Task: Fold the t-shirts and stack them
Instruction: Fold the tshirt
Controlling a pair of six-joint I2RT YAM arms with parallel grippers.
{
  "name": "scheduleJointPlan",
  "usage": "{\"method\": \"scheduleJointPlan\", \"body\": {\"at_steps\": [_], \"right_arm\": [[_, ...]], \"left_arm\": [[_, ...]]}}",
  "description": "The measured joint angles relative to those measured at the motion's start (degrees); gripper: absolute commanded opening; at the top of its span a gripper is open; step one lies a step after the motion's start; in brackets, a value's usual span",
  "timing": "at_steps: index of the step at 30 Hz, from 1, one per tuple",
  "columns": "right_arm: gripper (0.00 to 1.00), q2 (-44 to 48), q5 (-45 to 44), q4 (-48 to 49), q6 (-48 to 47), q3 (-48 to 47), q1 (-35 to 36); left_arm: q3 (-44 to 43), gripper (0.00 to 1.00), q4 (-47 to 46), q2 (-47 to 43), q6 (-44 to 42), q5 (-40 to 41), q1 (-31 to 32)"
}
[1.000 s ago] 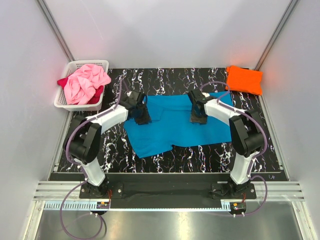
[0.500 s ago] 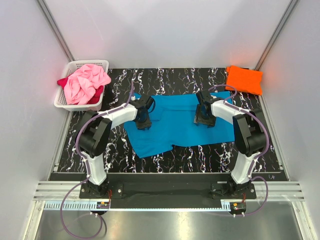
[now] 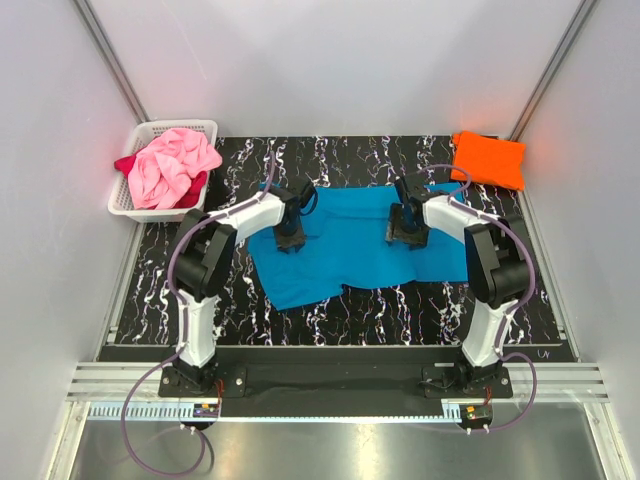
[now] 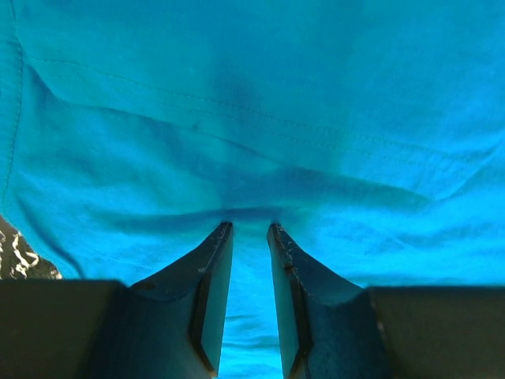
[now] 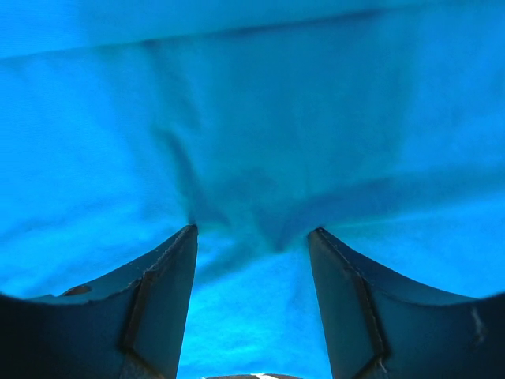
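On left part of turquoise t-shirt [image 3: 350,250], spread on worktop [image 3: 330,160]: left claw [image 3: 290,238] clamped on cloth fold. On its right part: right claw [image 3: 403,232], jaws wide apart, gripping nothing. Beyond its far-right corner: folded orange t-shirt [image 3: 489,159]. Far-left of it: basket [image 3: 150,128] holding pink t-shirt [image 3: 170,165], dark red t-shirt [image 3: 124,163].

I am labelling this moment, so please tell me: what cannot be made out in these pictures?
Dark red t-shirt: top view, mostly buried under pink t-shirt in basket.
Turquoise t-shirt: top view, collar and sleeves lost in its folds.
Left gripper: left wrist view, grip on cloth uncertain.
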State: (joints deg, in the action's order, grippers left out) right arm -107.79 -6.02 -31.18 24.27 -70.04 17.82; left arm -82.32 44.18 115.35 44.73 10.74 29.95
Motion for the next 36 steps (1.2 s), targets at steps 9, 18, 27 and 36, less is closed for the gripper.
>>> {"method": "scheduleJointPlan", "body": {"at_steps": [9, 18, 27, 36], "right_arm": [[0.66, -5.09, 5.31, 0.33, -1.66, -6.99, -0.07], [0.64, -12.55, 8.33, 0.11, -2.21, -17.88, -0.07], [0.64, -8.07, 6.73, -1.31, -2.49, -12.48, -0.04], [0.64, 8.83, 5.51, -4.72, -2.38, -1.79, -0.04]], "left_arm": [[-8.94, 0.32, 3.50, 5.70, 0.11, -0.09, -4.48], [-17.53, 0.32, 5.44, 10.91, -1.16, -0.20, -11.30], [-16.37, 0.33, 6.12, 8.66, -3.39, 0.46, -15.50], [-5.33, 0.33, 5.44, -8.50, -4.42, 0.55, -16.06]]}}
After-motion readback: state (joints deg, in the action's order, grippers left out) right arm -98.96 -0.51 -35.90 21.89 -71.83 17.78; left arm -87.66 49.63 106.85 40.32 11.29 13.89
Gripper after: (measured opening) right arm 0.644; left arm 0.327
